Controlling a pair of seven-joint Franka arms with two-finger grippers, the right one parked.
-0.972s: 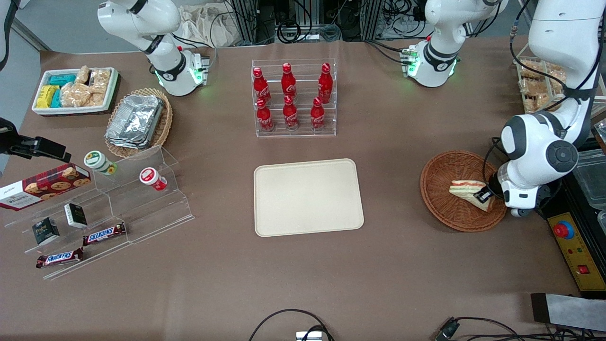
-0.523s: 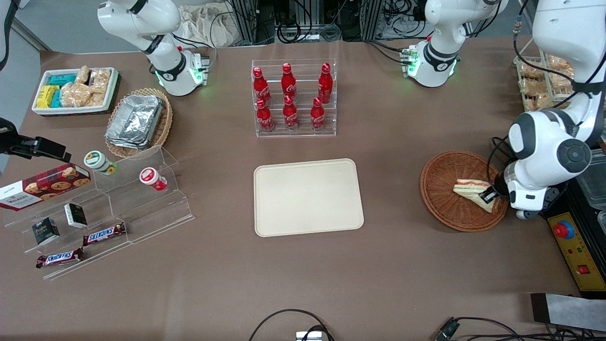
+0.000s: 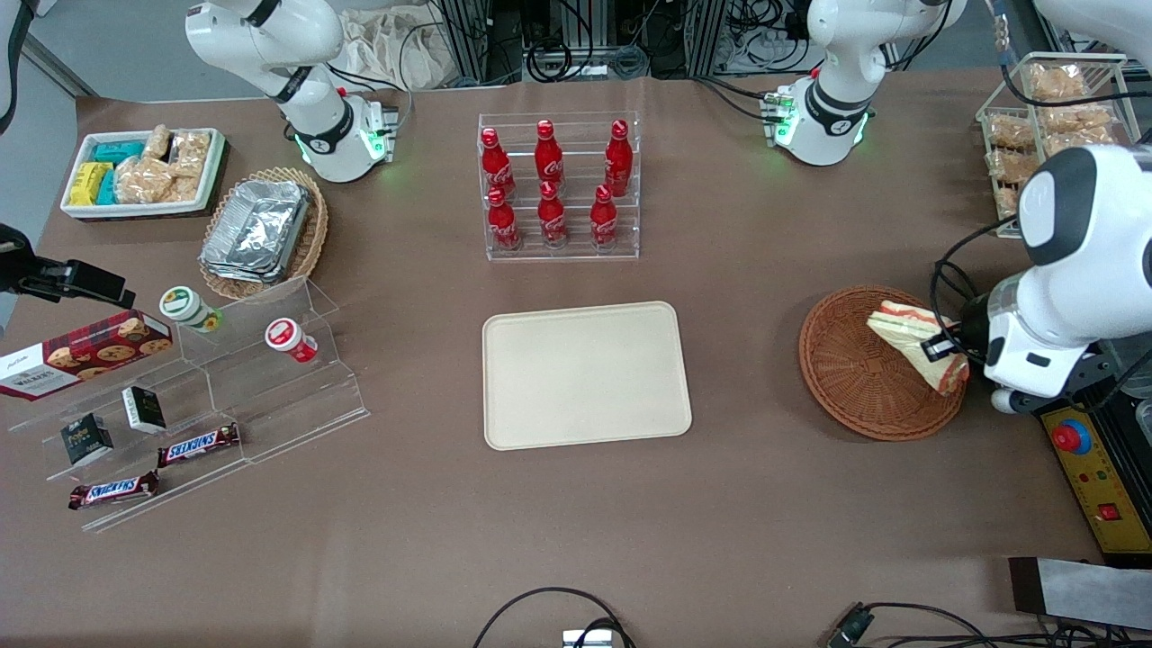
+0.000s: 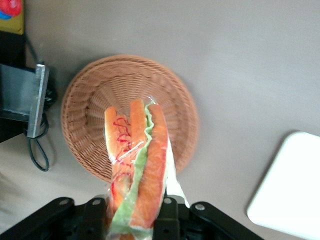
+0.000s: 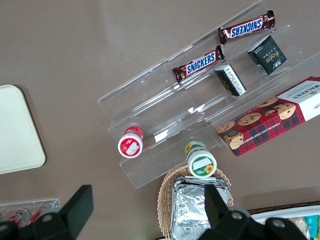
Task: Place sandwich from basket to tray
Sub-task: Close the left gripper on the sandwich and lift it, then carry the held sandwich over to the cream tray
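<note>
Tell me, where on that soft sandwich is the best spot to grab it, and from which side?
Best across the two flat bread faces near one end, probably, so the filling layers are pressed together, not pried apart. The pincer does just that: its fingers are shut on the sandwich, which hangs lifted above the basket, cut edge showing red-orange layers. Coming from above keeps clear of the basket's rim.

Sandwich (image 3: 918,346) above basket (image 3: 855,378), in gripper (image 3: 945,346).
</note>
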